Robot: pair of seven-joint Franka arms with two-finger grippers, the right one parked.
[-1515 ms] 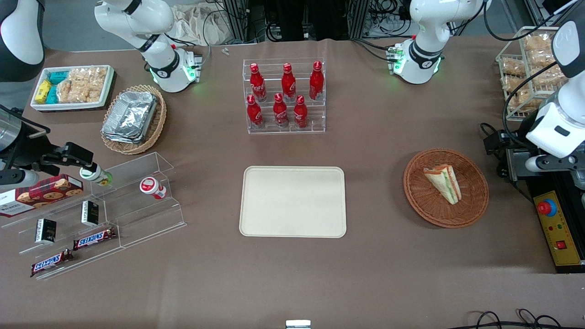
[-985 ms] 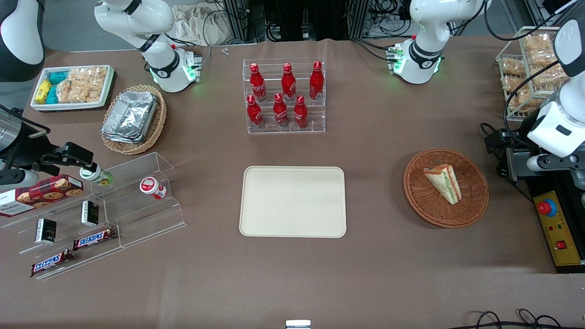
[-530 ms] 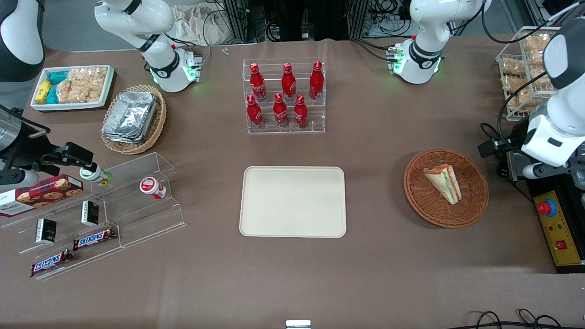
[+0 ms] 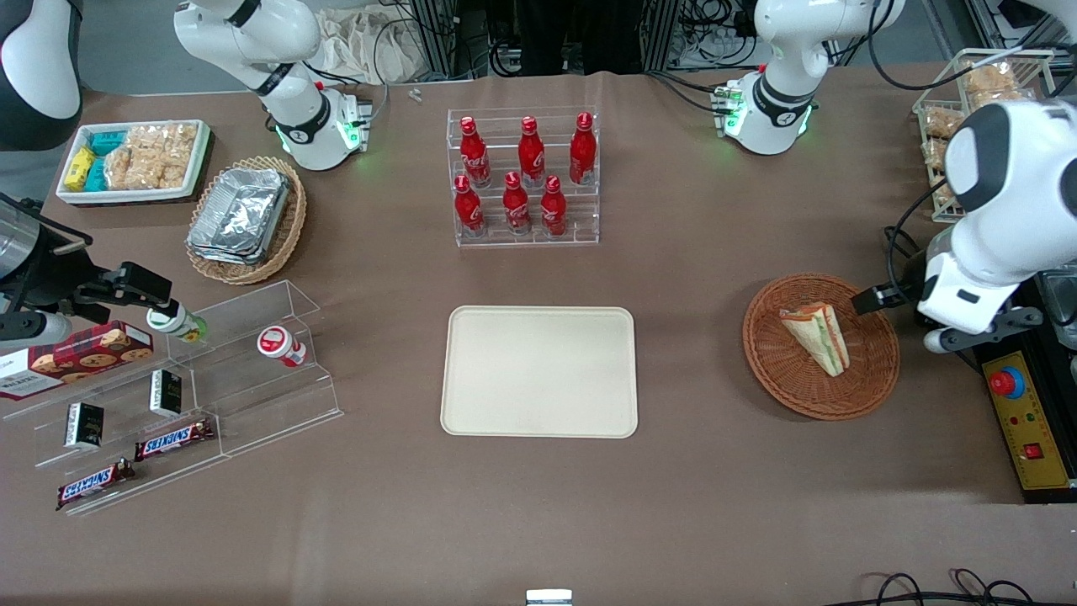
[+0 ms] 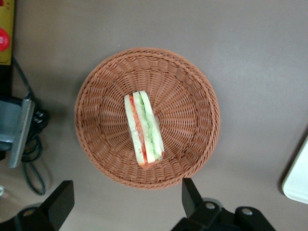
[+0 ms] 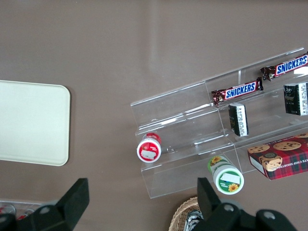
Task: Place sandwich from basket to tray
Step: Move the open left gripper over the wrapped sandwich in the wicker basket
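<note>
The sandwich (image 4: 816, 337) is a wrapped white-bread wedge with red and green filling. It lies in the round reddish-brown wicker basket (image 4: 782, 370) toward the working arm's end of the table. In the left wrist view the sandwich (image 5: 143, 129) lies in the middle of the basket (image 5: 96, 120). The left gripper (image 4: 877, 300) hovers above the basket's rim, at the edge nearest the working arm's end. Its fingers (image 5: 190, 195) are wide open and empty, with the gripper (image 5: 125, 199) just outside the rim. The cream tray (image 4: 538, 371) lies flat mid-table, bare.
A clear rack of red bottles (image 4: 523, 178) stands farther from the front camera than the tray. A control box with a red button (image 4: 1022, 412) and cables lies beside the basket. A wire rack of snacks (image 4: 968, 101) stands near the working arm.
The left arm has swung in from the table's end toward the basket. Its gripper now hangs over the basket's rim. The sandwich, basket and tray have not moved.
</note>
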